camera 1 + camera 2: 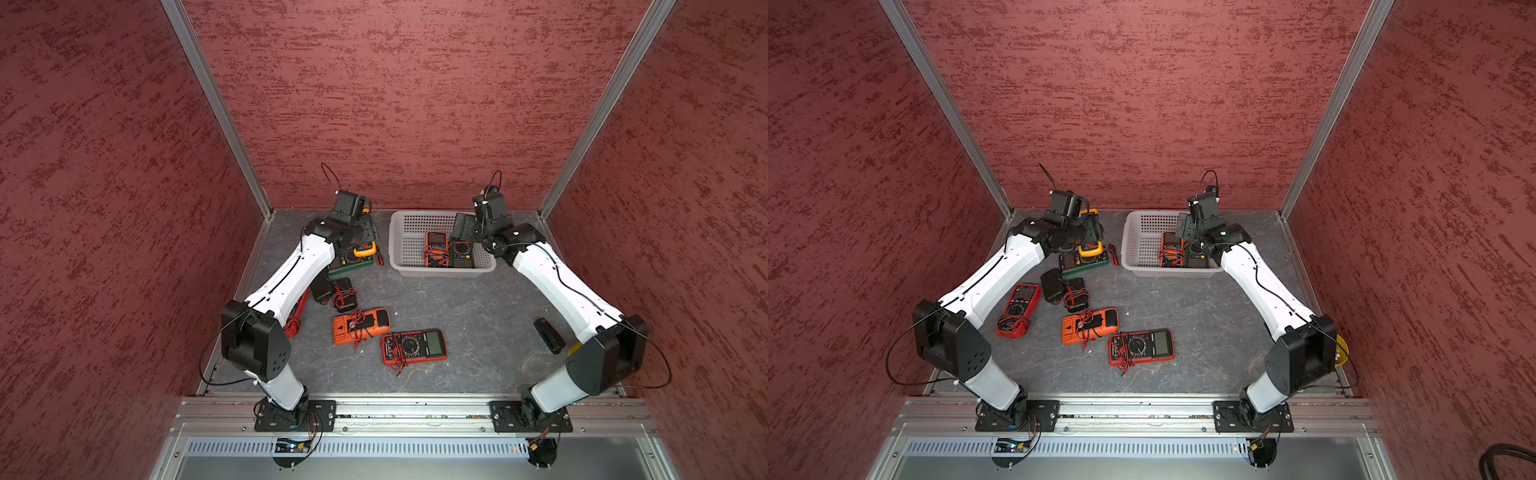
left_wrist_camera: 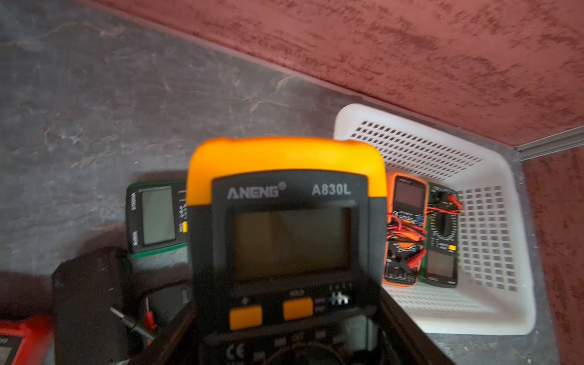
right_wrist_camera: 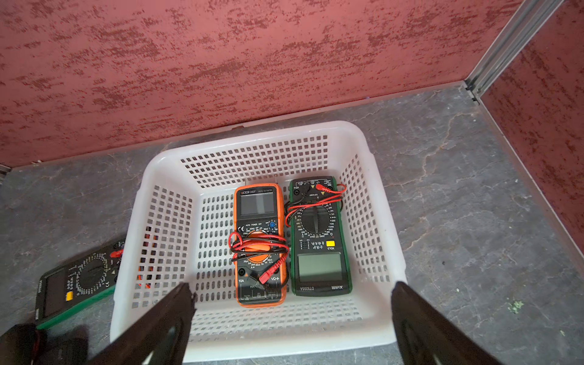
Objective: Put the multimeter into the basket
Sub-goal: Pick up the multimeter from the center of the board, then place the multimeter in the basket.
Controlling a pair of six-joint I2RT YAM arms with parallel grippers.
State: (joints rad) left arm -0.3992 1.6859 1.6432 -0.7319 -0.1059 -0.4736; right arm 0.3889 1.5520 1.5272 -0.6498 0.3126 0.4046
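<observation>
The left gripper (image 2: 290,328) pinched the yellow-and-black plastic multimeter (image 2: 286,196) between its jaws, while the right gripper (image 3: 293,289) hung spread wide and empty above the white perforated plastic basket (image 3: 151,177).

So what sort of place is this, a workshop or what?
Probably a robot test cell, not a real workshop: red textured walls in aluminium framing enclose a table, and the left arm and right arm are bolted to a front rail.
</observation>
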